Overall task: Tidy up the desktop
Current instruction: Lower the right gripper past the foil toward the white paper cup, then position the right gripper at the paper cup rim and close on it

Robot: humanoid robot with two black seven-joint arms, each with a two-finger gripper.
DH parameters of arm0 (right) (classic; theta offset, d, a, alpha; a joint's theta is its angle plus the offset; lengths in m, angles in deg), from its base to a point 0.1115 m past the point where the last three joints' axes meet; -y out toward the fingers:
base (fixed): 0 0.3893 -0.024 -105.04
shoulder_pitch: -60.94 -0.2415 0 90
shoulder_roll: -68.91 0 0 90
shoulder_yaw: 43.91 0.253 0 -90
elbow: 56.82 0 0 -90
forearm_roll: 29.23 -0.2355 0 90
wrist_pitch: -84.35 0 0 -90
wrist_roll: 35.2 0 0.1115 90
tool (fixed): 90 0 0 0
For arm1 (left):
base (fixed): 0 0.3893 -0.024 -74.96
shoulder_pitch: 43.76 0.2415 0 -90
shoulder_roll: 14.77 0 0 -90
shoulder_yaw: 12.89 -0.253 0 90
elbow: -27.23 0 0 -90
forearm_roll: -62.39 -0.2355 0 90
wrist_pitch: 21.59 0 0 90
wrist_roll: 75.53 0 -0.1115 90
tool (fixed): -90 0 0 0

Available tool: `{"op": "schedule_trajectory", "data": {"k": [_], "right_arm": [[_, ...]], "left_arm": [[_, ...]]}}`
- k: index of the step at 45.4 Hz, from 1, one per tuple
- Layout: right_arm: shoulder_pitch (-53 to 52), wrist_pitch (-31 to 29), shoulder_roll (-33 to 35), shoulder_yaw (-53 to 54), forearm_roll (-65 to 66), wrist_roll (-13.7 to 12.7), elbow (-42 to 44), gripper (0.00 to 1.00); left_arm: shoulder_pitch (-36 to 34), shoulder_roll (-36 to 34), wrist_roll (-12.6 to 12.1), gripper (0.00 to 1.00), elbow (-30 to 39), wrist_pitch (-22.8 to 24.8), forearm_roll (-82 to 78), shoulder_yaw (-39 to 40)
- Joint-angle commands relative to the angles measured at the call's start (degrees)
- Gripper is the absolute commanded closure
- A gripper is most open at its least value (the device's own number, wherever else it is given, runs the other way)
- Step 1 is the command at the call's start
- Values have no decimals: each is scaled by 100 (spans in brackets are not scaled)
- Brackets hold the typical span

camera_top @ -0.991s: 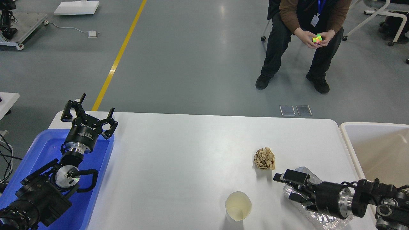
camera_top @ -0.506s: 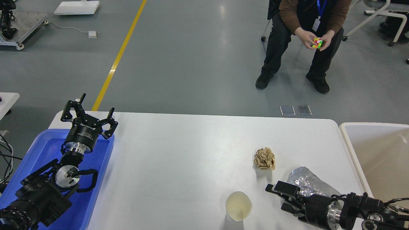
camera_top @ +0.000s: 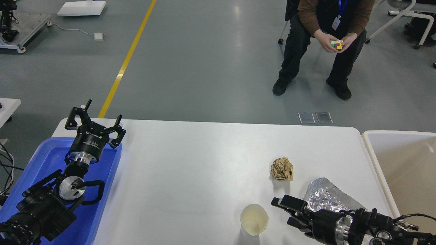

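Hovering over the far right corner of the blue tray (camera_top: 24,177) at the left edge, left gripper (camera_top: 93,121) has fingers spread, nothing between them. Tray sits at the left end of the desktop (camera_top: 190,163), which fills the lower middle of the view. White paper cup (camera_top: 254,220) stands upright near the front edge, mouth up. Just right of the cup, right gripper (camera_top: 287,212) points left, low over the desktop, fingers apart, gripping nothing, not touching the cup. Crumpled brown paper ball (camera_top: 282,168) lies farther back, apart from both cup and gripper. Crumpled silver foil (camera_top: 323,199) lies behind the right arm, partly hidden by it. Beige-white tub (camera_top: 405,163) at the right end of the desktop. Seated person (camera_top: 323,20) with a colour cube (camera_top: 337,44) on the floor beyond.
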Motion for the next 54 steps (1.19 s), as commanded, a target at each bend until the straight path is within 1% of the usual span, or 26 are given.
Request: {"op": "schedule_trajectory", "data": {"k": [1,17,28,37,44,54], "right_arm": [[104,82,-146,-32,198,146,30,0],[218,161,-357,-32,260,252,92,0],[236,170,-532,-32,260,252,311,0],[245,170,-532,-40,330,261,338,0],[245,205,-532,-163,383,392,434,0],[253,249,-541,-234,515,472,452,0]], "left_arm": [[0,0,0,0,0,0,0,-3],[0,0,0,0,0,0,0,6],[0,0,0,0,0,0,0,6],[0,0,0,0,0,0,0,-3],[0,0,0,0,0,0,0,6],[0,0,0,0,0,-9,0,6]]}}
